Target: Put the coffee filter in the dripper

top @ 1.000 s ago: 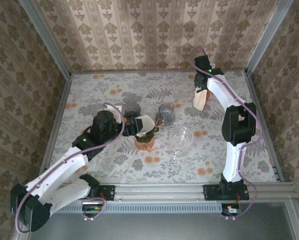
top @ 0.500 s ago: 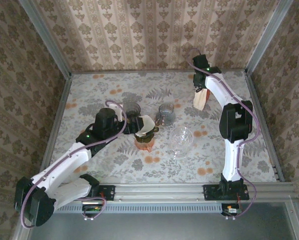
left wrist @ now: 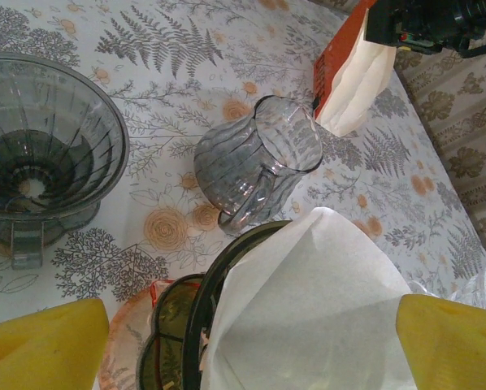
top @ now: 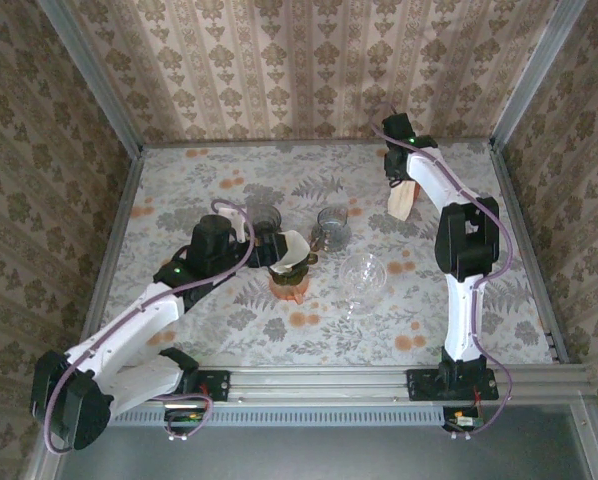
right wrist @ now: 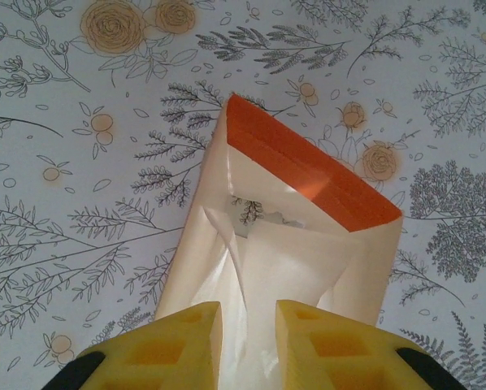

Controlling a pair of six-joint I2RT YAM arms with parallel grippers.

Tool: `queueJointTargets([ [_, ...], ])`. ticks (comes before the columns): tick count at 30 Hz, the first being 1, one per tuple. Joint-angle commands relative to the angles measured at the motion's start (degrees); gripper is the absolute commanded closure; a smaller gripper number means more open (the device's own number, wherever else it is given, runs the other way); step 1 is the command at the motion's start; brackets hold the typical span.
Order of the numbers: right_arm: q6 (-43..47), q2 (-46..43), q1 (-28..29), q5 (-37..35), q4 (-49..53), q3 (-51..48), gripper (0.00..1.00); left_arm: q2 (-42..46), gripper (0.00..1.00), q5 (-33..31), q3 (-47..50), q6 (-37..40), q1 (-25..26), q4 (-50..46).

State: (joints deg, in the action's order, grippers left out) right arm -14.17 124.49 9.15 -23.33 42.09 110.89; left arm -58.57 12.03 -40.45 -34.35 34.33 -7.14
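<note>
A white paper coffee filter [left wrist: 316, 301] sits as an open cone in the dark-rimmed dripper [left wrist: 206, 301], which stands on an orange-tinted base [top: 290, 285]. In the top view the coffee filter [top: 293, 245] leans out over the dripper's rim. My left gripper [left wrist: 247, 325] is open wide, its yellow fingertips [left wrist: 40, 345] apart on either side of the dripper. The left gripper [top: 277, 255] stands just left of the dripper. At the back right, my right gripper [right wrist: 249, 325] is shut on a cream filter pack with an orange top [right wrist: 308, 175]. The pack [top: 404, 200] hangs below the right gripper [top: 406, 180].
A grey ribbed glass funnel [left wrist: 40, 162] stands left of the dripper and a small grey glass jug [left wrist: 255, 158] lies behind it. A clear glass bowl [top: 362, 278] is to the dripper's right. The flower-patterned table [top: 179, 190] is walled on three sides.
The right wrist has shifted slightly back and left with the pack still in its fingers. The left gripper stays by the dripper, open.
</note>
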Motion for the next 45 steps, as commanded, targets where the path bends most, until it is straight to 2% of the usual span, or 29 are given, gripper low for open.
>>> queueJointTargets([
  [1,1.1,1.3,-0.1,0.1,0.9,2.0,0.75,-0.2,0.07,0.9,0.5,-0.8,-0.5,1.6],
  [8,1.0,2.4,-0.1,0.1,1.7,2.4,0.79,-0.6,0.08,0.9,0.5,-1.0,-0.6,1.6],
  [12,1.2,1.5,0.0,0.0,1.3,2.3,0.86,-0.7,0.08,1.0,0.5,-1.2,-0.7,1.7],
  [17,1.8,-0.5,0.0,-0.6,0.6,1.8,1.0,-0.8,0.08,1.2,0.7,-1.8,-0.7,1.9],
  [36,0.0,-17.3,1.2,-2.2,-3.8,-8.2,1.0,-1.7,0.08,2.5,0.6,-3.9,-0.7,2.7],
  [45,-3.2,-34.1,4.9,-2.0,-6.3,-19.2,1.0,1.3,0.08,1.8,-1.8,-3.0,-0.7,-0.4],
])
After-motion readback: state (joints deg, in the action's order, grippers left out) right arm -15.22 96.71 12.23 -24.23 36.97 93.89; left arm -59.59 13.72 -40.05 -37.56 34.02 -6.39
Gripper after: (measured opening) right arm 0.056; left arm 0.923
